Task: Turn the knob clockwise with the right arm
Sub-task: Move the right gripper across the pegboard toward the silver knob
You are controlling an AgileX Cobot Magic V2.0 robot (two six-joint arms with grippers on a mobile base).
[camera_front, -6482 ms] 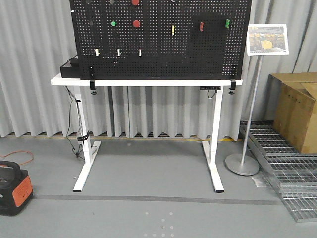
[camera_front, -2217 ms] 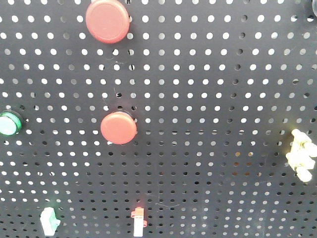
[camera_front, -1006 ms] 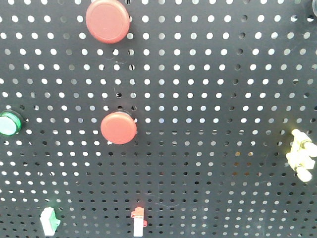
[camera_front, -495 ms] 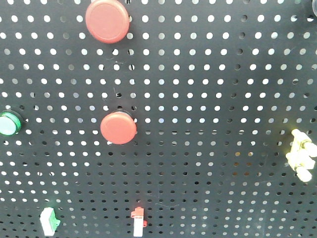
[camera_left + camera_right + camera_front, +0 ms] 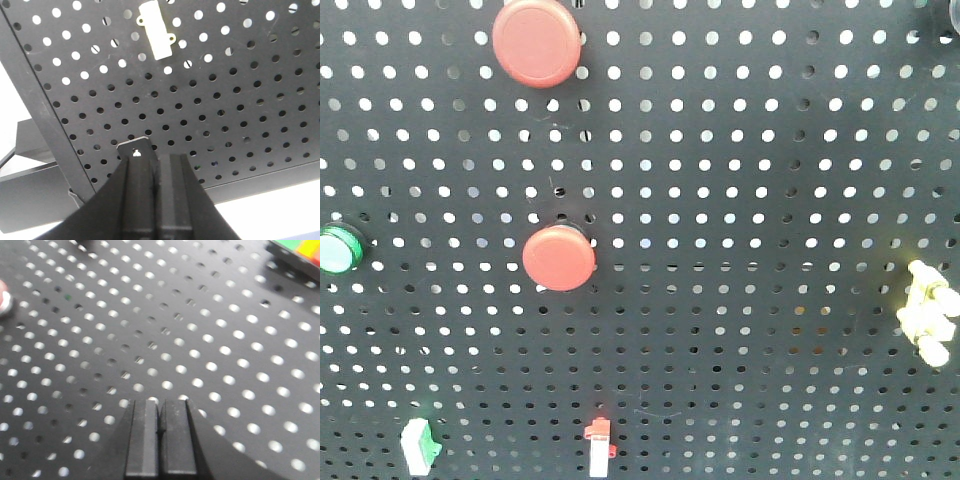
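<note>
While the right fingers (image 5: 146, 440) sit closed, two red buttons (image 5: 536, 42) (image 5: 559, 258) show.

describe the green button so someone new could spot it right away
Take the black pegboard that fills the front view and go to its far left edge. There, level with the lower red cap, sits the green button: round, smaller than that cap and the only round green piece.

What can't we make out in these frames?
Front view: the green button is cut by the left edge, and the dark part by the top right corner. Neither arm shows.
Right wrist view: the red part is cut by the left edge. The coloured block is blurred and cut by the top edge.
</note>
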